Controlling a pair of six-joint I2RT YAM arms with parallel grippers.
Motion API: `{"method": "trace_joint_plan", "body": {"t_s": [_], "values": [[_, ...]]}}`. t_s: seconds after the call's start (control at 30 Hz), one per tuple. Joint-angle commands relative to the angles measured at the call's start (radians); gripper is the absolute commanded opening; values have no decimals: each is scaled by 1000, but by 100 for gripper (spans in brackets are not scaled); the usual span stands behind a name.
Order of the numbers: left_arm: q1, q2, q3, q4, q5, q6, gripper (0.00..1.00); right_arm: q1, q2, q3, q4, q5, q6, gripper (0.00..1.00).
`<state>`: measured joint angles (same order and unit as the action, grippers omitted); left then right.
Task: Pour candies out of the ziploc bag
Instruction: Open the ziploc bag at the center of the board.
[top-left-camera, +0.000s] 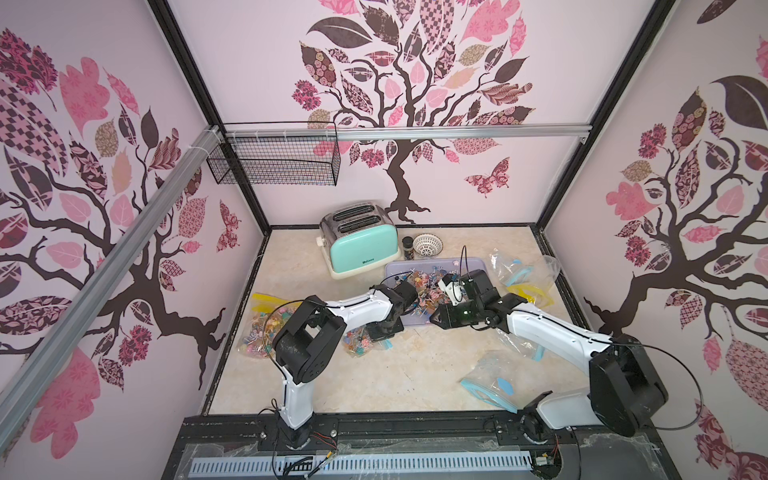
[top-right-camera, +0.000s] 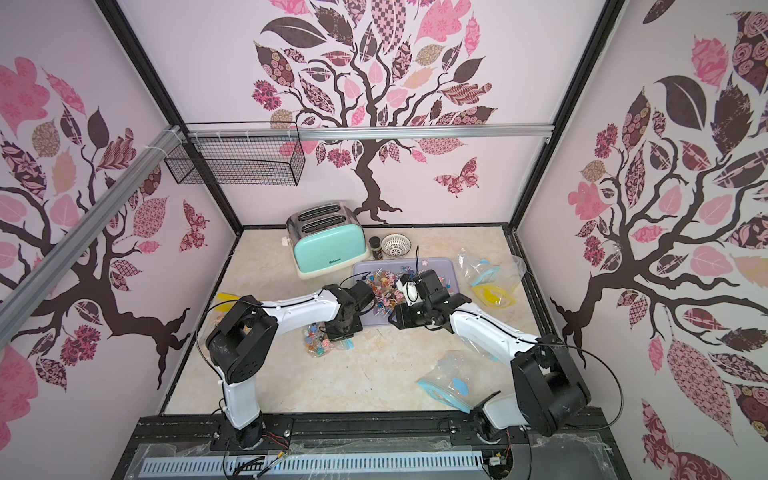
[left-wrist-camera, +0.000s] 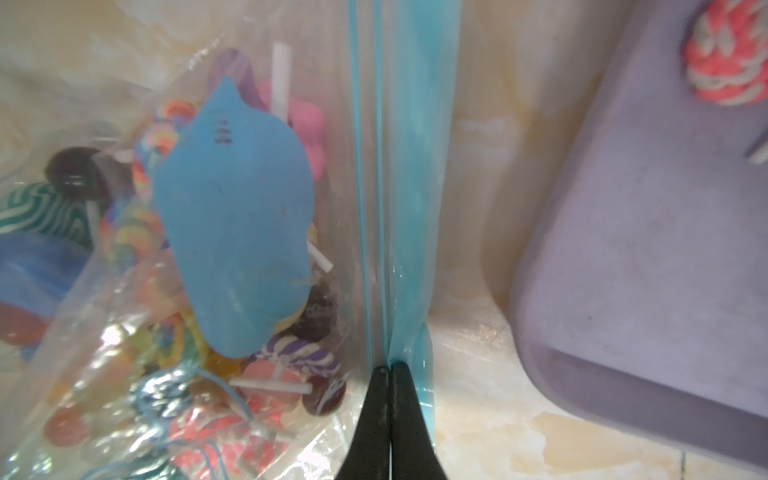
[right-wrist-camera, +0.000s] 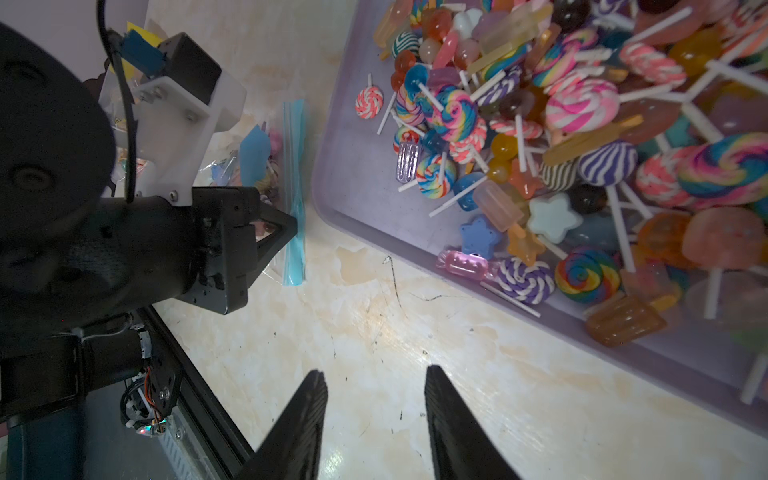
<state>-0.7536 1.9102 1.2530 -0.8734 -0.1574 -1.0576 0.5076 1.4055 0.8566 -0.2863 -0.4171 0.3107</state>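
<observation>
Left pincer (left-wrist-camera: 389, 368), one bag (left-wrist-camera: 415, 166), right pincer (right-wrist-camera: 374, 372)

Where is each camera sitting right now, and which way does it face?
Top views: high behind the robot, looking down on table, left arm, right arm, tray.
Left wrist: on its arm, looks along the left gripper, shut on the blue zip strip of the ziploc bag.
Right wrist: on its arm, looks past the open right gripper at candies on the tray.
Shared: both wrist views show zip strip and tray.
</observation>
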Motion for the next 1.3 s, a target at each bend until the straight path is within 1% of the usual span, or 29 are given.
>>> {"method": "trace_joint_plan", "body": {"t_s": [0.0,0.1,0.23,0.33,0.47,0.57,0.63,0.73,1.0,1.27], "values": [[-1,-5,-41,16,18,8,0,-6,-11,-1,2,-23,-19,43],[-6,-78,-99,90,67,26,0,-5,-3,-1,20,-95,-22,42],[-25,-183,-198,193,138,62,0,1,29,-12,73,-240,-8,42],[-46,-249,-277,262,174,76,0,38,66,-26,140,-308,23,42],[-58,-341,-419,397,236,66,0,121,159,-46,263,-366,99,43],[-60,-406,-500,452,243,63,0,167,237,-73,391,-402,179,43],[-59,-443,-526,465,238,67,0,177,282,-96,474,-422,234,44],[-59,-474,-538,474,233,74,0,186,332,-105,532,-422,266,44],[-58,-475,-540,485,239,85,0,213,446,-54,554,-397,287,40],[-59,-470,-548,489,236,87,0,214,508,1,529,-357,291,34]]}}
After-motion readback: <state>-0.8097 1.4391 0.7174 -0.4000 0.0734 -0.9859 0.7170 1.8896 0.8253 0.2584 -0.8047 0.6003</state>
